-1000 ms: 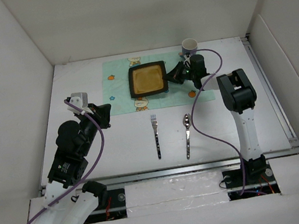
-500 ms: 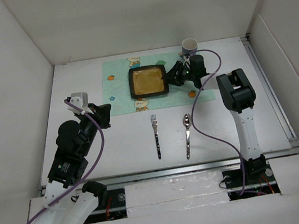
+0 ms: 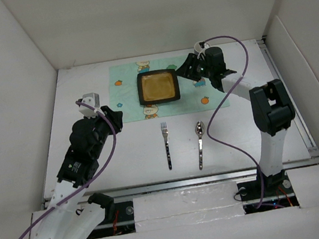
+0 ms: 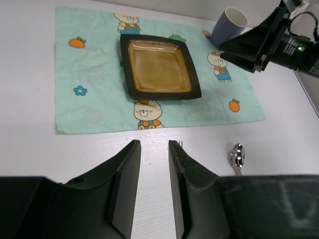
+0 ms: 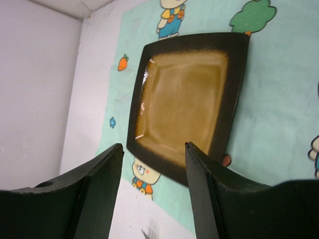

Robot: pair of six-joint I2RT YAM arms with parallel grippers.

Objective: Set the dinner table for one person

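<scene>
Mug [image 4: 228, 25] clear only in left wrist cam; left pincer [image 4: 153, 147], right pincer [image 5: 153, 147] apart.

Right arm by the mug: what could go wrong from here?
1. The right gripper hangs open above the cloth, its wrist close beside the mug; a swing could tip it.
2. Its purple cable loops down near the spoon and might drag it askew.

You can read no text, brand, number or label in any view. The dinner table [image 3: 134, 154] is plain white, and the mint-green cloth [image 4: 89, 99] shows only cartoon bears, fruit, flowers and a tree, without lettering.
</scene>
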